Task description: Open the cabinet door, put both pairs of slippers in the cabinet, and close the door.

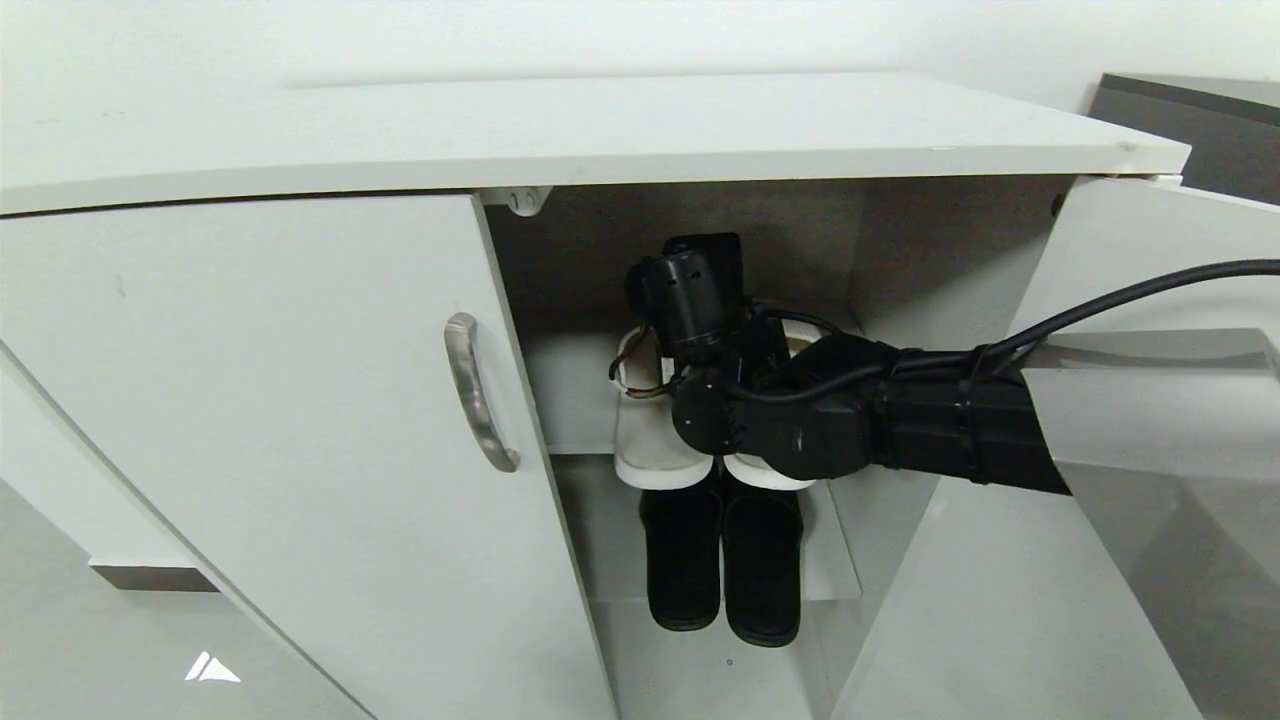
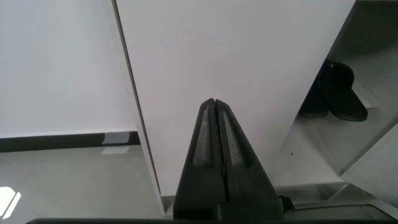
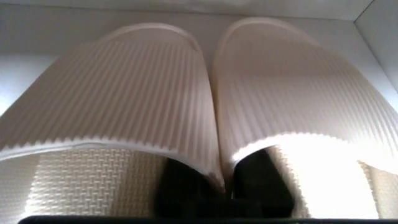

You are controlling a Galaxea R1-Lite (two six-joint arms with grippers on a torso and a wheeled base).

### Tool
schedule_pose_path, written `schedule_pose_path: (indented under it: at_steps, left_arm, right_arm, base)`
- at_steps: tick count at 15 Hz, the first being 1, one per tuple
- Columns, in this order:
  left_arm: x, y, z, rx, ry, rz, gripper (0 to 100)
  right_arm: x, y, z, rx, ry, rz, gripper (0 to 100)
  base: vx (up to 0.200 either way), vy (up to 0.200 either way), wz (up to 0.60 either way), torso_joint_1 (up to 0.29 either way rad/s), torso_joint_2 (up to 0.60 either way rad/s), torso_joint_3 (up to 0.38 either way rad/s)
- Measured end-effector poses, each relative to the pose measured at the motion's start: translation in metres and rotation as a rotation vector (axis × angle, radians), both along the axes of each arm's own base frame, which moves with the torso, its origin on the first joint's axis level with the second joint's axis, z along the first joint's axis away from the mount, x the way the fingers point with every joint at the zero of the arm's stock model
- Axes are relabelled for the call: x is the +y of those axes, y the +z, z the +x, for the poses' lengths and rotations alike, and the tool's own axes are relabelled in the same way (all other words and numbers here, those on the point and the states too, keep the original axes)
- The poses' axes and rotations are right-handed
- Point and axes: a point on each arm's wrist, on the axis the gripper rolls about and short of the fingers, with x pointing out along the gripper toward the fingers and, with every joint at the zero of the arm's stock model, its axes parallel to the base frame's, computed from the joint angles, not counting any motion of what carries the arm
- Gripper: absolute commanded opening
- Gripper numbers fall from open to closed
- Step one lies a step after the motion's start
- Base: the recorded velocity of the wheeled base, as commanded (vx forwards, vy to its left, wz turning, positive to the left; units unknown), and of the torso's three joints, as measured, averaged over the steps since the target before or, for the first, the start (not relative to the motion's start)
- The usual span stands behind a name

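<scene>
Tool [image 3: 222, 190] in white slippers [image 1: 652, 452], black slippers [image 1: 722, 562] below

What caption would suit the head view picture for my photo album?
Right gripper reaches into white slippers on the open cabinet's upper shelf, black slippers on the lower shelf.
</scene>
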Motion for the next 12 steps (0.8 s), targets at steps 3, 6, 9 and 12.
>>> schedule_pose_path:
  at_steps: [3,6,9,12]
  left_arm:
    - [0.0,0.0,0.0,0.0,-0.001,0.0,0]
    - [0.0,0.0,0.0,0.0,0.0,0.0,0]
    - [0.0,0.0,0.0,0.0,0.0,0.0,0]
    - [0.0,0.0,0.0,0.0,0.0,-0.001,0]
  right_arm:
    - [-0.002,0.003,-0.002,-0.002,0.0,0.002,100]
    - [-0.006,0.003,-0.013,0.017,0.013,-0.016,100]
    - [-0.012,0.001,-0.032,0.046,0.036,-0.044,100]
    - [-0.014,0.006,-0.049,0.056,0.063,-0.057,100]
  base:
    - [0.0,0.0,0.0,0.0,0.0,0.0]
    - [0.0,0.0,0.0,0.0,0.0,0.0]
    - [0.0,0.0,0.0,0.0,0.0,0.0]
    - [0.0,0.0,0.0,0.0,0.0,0.0]
